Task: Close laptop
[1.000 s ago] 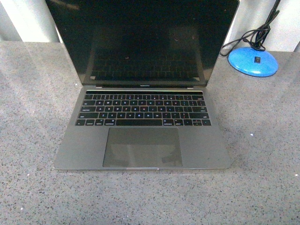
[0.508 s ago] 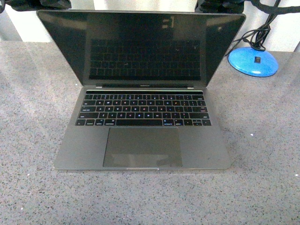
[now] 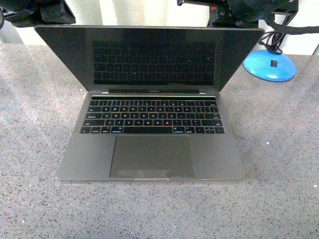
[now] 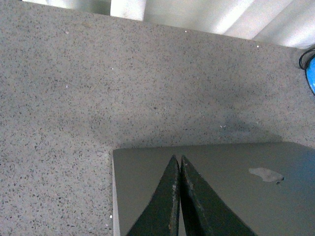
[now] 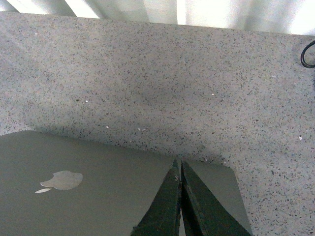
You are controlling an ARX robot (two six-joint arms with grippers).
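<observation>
Speckled grey countertop [image 3: 35,149]; laptop [image 3: 152,159] sits centre, open, lid tilted partway toward the keyboard.
Left gripper [image 4: 177,160] and right gripper [image 5: 178,164] both have fingers pressed together and hold nothing. Each is over the lid's back [image 4: 236,196], left one by its left edge, right one by its right edge; can't tell if they touch it. My read: the metal shell is stiff and slick, so don't grasp it, just push on the lid's back evenly at both sides to avoid twist. The hinge probably resists and the base could slide on the smooth stone. The glossy screen is fragile, so ease the last bit. Blue lamp base [image 3: 269,64] sits far right, apart from it.
</observation>
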